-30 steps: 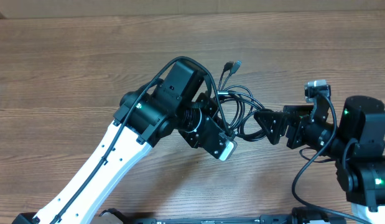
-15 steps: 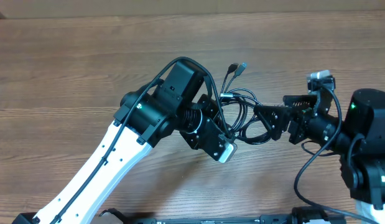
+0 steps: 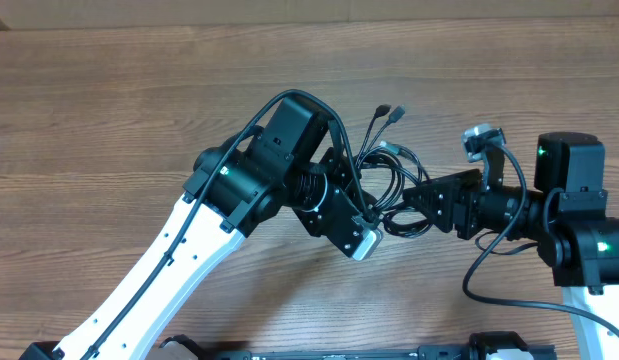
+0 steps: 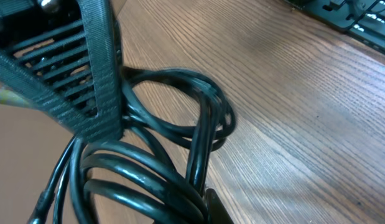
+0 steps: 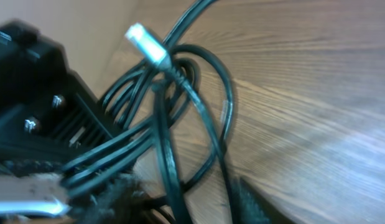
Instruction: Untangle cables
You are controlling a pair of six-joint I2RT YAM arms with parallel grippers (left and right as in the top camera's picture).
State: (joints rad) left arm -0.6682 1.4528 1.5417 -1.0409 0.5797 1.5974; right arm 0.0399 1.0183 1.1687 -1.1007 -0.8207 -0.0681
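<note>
Currently left gripper (image 3: 357,194) clamped on looped cables (image 3: 391,172); right gripper (image 3: 413,195) at loops' right edge, grip state can't tell; two plugs (image 3: 391,113) poke out beyond

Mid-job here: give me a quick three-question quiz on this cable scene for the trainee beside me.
1. True or false: the cables lie straight and apart on the table.
2. The looped bundle sits: A) between the left gripper and the right gripper; B) at the table's far left; C) off the table.
3. Fill in: a silver-tipped plug shows in the ____ wrist view.
Key: 1 false; 2 A; 3 right.
</note>
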